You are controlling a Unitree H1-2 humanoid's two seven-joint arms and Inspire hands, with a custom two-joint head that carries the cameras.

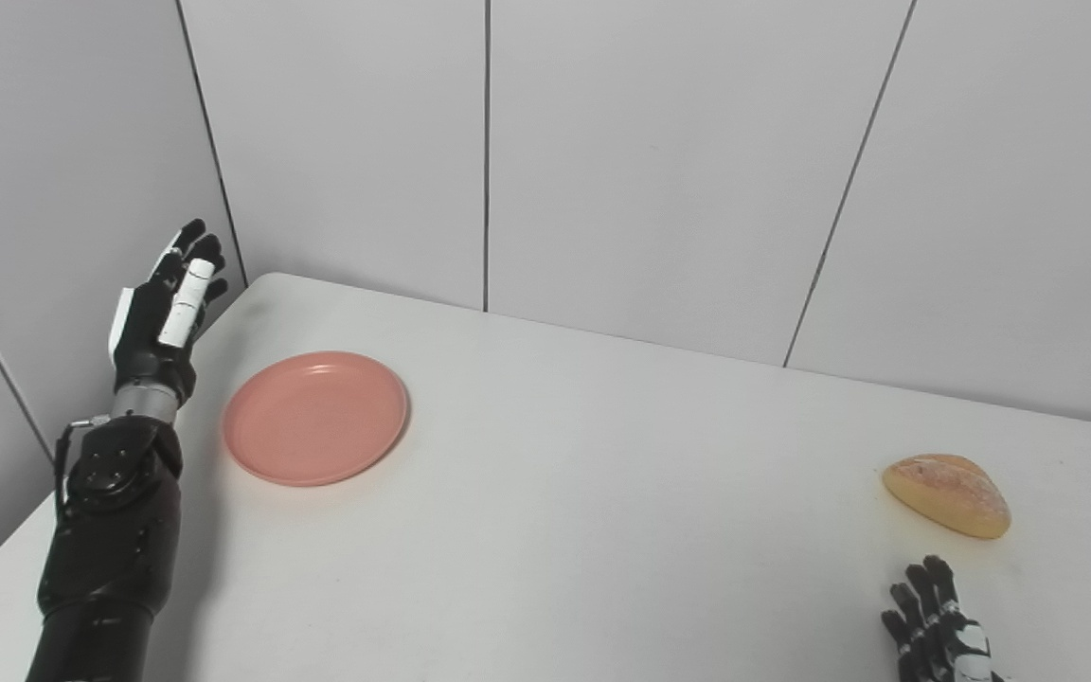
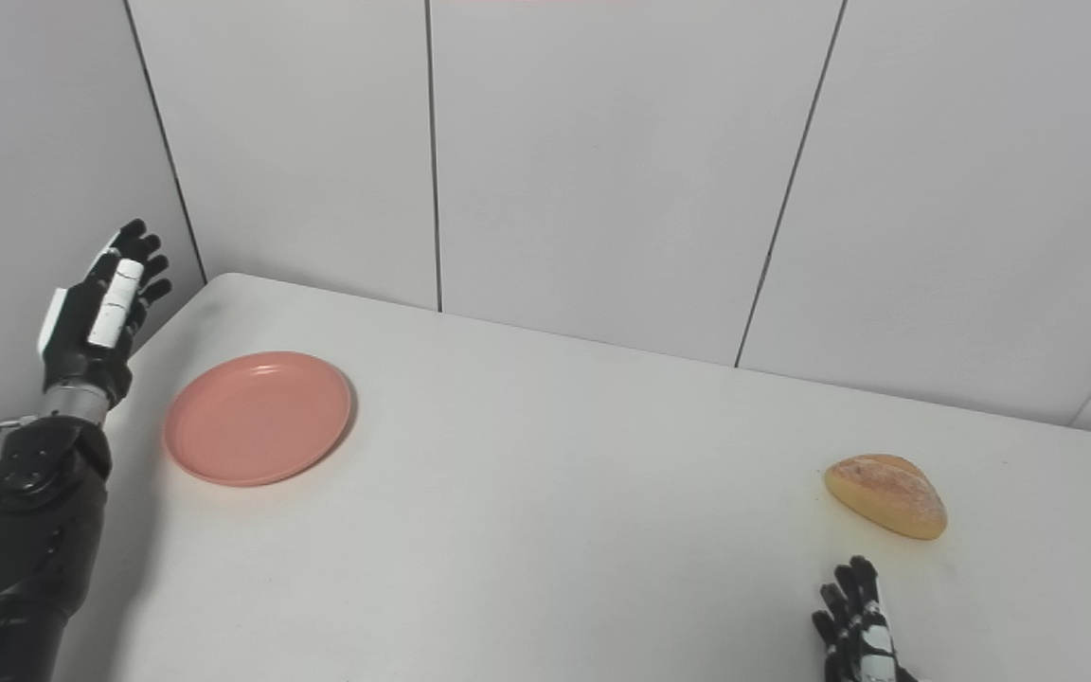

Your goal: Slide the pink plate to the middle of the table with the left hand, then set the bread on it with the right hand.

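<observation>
A round pink plate [image 1: 315,417] lies flat on the white table [image 1: 602,493], toward its left side. My left hand [image 1: 165,313] is raised just left of the plate, above the table's left edge, open with fingers stretched upward and holding nothing. A golden-brown bread roll [image 1: 947,494] rests on the table at the right. Below it, at the bottom edge, the fingers and part of the back of my right hand [image 1: 934,620] show; they are spread, a short gap from the bread, and hold nothing.
Grey panelled walls [image 1: 659,161] close off the table at the back and on the left. The table's left edge runs diagonally beside my left forearm [image 1: 110,540].
</observation>
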